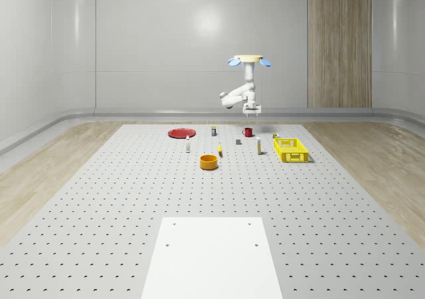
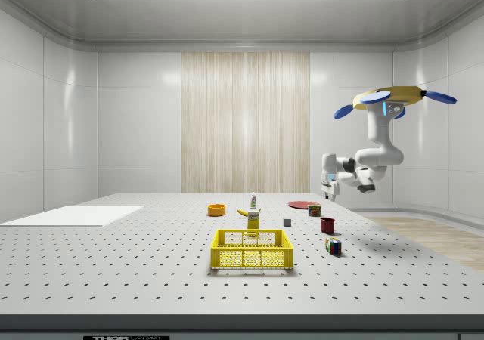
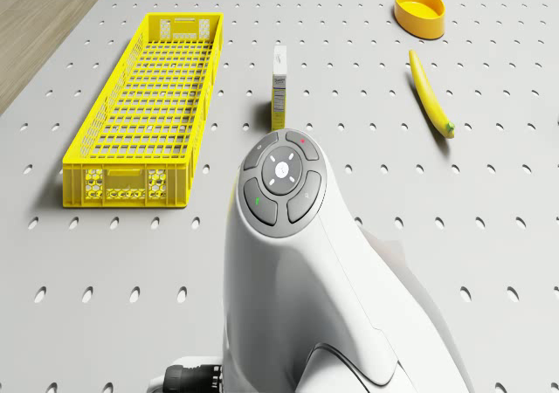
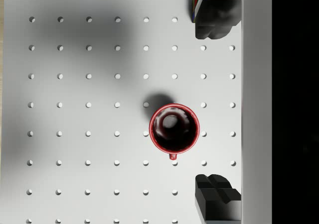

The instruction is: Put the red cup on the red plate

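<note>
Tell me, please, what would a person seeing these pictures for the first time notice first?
First, the drone hovering over the far part of the perforated table, its white arm hanging down. Its claw is open, in the air right above the red cup, which stands upright on the table. Next comes the yellow crate toward the whole-scene view's right, and the red plate farther left.

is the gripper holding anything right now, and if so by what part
Nothing is held. The gripper hangs open in the air above the red cup, which stands upright on the table, apart from both fingers. The drone hovers over it.
</note>
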Tool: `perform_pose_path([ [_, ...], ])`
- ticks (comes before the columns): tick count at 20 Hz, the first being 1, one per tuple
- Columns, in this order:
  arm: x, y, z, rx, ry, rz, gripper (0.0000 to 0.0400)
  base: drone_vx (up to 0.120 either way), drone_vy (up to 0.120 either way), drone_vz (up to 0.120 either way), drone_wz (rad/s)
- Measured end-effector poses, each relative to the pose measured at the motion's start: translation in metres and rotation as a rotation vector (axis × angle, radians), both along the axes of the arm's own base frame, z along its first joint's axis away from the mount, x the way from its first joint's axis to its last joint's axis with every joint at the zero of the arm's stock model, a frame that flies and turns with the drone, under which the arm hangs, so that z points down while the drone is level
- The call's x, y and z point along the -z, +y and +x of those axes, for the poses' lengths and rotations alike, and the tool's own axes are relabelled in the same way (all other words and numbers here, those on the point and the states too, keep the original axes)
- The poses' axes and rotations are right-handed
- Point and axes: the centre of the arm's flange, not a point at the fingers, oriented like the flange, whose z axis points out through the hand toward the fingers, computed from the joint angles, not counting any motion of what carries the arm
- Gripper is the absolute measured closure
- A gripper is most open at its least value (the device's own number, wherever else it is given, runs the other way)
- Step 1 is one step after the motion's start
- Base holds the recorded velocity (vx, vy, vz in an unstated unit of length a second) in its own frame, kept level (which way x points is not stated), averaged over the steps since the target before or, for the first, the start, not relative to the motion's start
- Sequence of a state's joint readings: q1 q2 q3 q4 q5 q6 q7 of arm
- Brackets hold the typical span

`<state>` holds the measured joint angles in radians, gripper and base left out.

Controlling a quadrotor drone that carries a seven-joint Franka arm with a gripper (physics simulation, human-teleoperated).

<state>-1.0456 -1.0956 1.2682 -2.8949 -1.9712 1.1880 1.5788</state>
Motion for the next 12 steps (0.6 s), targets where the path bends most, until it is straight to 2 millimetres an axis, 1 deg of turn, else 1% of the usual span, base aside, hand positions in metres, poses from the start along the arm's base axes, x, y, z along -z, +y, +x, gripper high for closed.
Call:
perform_pose_path([
  [12,0.0001,-0.0008,0.0,0.0,0.0,-0.008,0.0,0.0,0.0,-0.12,0.0],
])
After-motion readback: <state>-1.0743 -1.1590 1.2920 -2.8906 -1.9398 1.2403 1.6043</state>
